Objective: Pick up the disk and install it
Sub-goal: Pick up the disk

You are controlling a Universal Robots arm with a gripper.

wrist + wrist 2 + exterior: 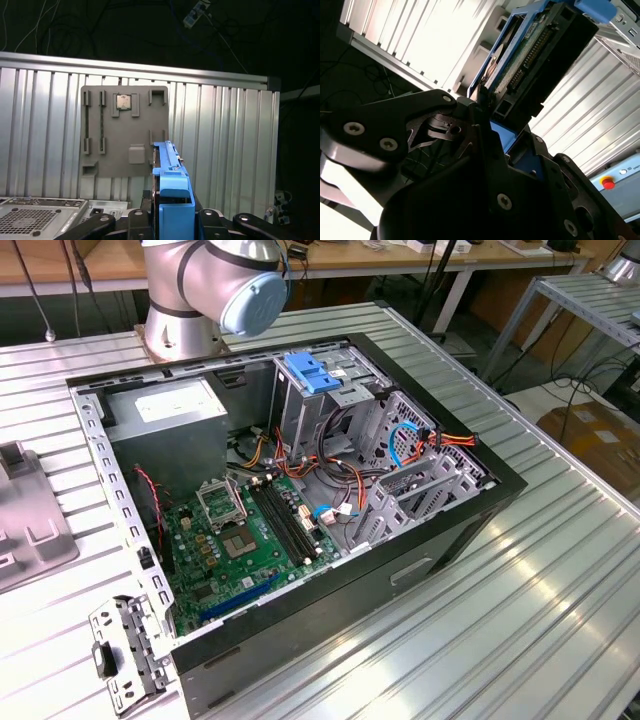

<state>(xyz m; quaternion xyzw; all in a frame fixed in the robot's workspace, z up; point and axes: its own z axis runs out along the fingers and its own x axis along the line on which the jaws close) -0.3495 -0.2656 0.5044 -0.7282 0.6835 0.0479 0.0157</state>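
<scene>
Between the 2 fingers, first wrist view: the disk, edge-on, blue side rail facing the camera, pinched from both sides. Second wrist view: the disk's connector edge and circuit board jut out past the fingers. Beyond it, a grey parts tray lies flat on the ribbed worktop. Exterior view: open computer case on the worktop, motherboard exposed, blue latch handle on the drive cage.
</scene>
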